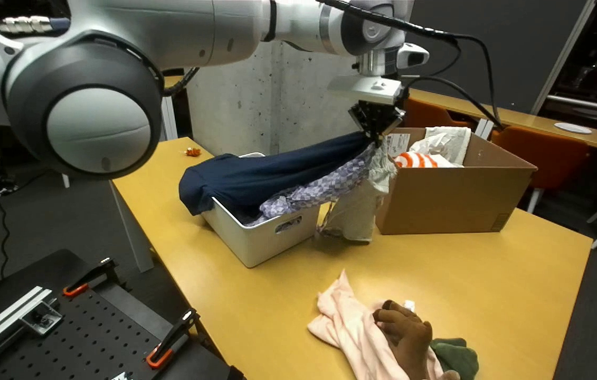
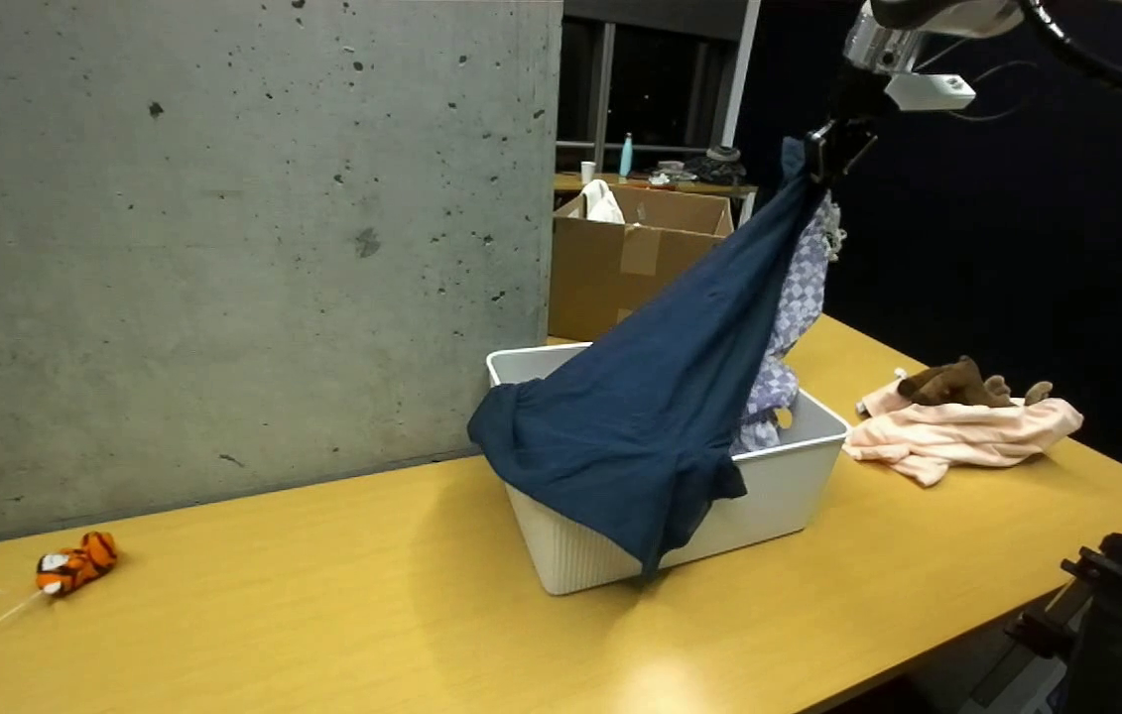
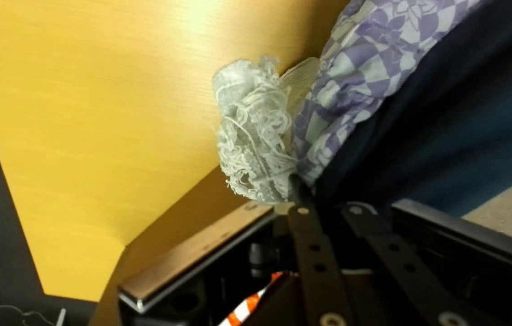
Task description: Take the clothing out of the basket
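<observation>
My gripper (image 1: 375, 136) is shut on bunched clothing above and beside the white basket (image 1: 248, 244). A navy cloth (image 2: 640, 397) stretches from the fingers down over the basket's rim. A purple-and-white checkered cloth (image 1: 324, 184) runs from the fingers into the basket. A whitish fringed cloth (image 3: 256, 131) hangs at the fingertips. A pale grey cloth (image 1: 356, 211) hangs below, between basket and cardboard box. The gripper also shows in an exterior view (image 2: 823, 164) and in the wrist view (image 3: 312, 194), where cloth hides the fingertips' contact. The basket's inside is mostly hidden.
A cardboard box (image 1: 451, 203) holding white and orange-striped cloth stands beside the basket. A pink cloth (image 1: 353, 327) with a brown plush toy (image 1: 409, 338) lies on the table. A small orange tiger toy (image 2: 79, 563) lies near the concrete wall (image 2: 253, 248).
</observation>
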Available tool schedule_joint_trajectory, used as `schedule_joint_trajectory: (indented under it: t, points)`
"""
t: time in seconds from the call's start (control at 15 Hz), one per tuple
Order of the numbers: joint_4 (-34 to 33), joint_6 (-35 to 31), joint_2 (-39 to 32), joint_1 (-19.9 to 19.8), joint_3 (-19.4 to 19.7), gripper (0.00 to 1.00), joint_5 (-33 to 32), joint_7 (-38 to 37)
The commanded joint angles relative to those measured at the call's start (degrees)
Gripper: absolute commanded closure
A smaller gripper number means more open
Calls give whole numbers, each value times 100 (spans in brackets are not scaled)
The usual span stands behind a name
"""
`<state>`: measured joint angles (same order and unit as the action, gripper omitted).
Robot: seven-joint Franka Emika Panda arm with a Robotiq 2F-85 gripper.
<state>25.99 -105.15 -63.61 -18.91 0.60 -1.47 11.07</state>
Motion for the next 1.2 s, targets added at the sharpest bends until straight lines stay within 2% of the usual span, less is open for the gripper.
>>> schedule_joint_trajectory:
  t: [0.0,0.07,0.2,0.33,0.53,0.93,1.13]
  points:
    - [-212,230,-175,-407,97,98,193,-186]
    - [-484,421,-328,-520,129,98,199,-226]
    - [40,306,-72,-683,174,98,198,-347]
    - [-237,456,-227,-834,217,98,201,-481]
    - [-124,439,-91,-945,159,98,288,-596]
    - [-50,527,628,-881,141,98,401,-646]
    - [-90,550,1073,-1033,156,98,448,-701]
